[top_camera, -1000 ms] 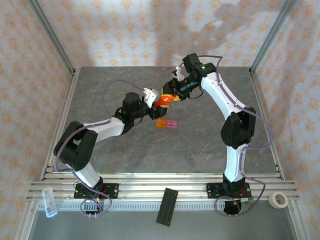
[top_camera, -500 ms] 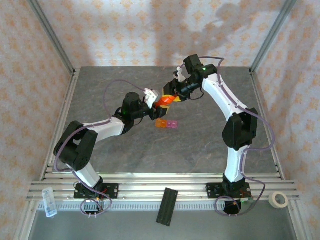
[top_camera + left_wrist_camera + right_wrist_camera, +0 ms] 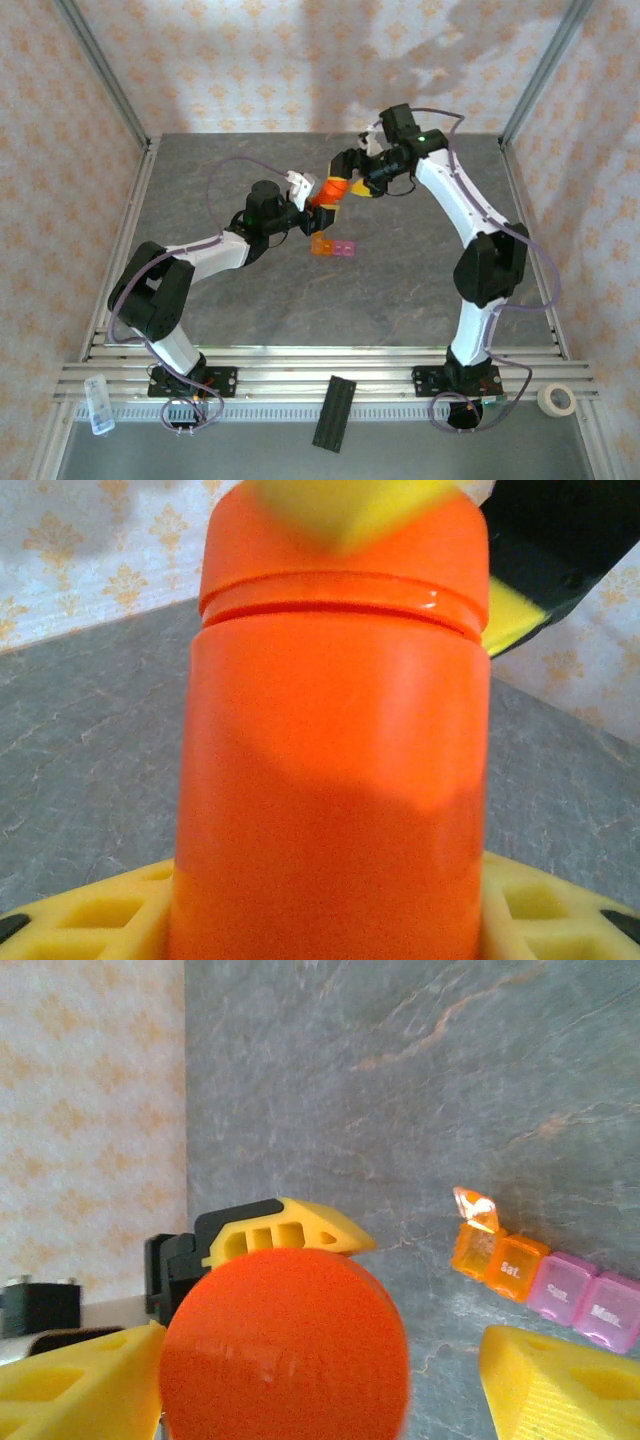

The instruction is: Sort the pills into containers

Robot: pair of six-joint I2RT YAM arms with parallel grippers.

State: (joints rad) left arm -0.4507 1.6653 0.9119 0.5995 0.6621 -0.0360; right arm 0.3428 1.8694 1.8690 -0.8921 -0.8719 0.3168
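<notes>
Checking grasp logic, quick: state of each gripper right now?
Left gripper: closed on the orange bottle.
Right gripper: open, fingers spread at the bottle's top, not gripping.

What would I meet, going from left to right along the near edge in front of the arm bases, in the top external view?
Clear plastic box → black flat bar → white roll of tape.

Base of orange bottle (image 3: 330, 780) off-frame
</notes>
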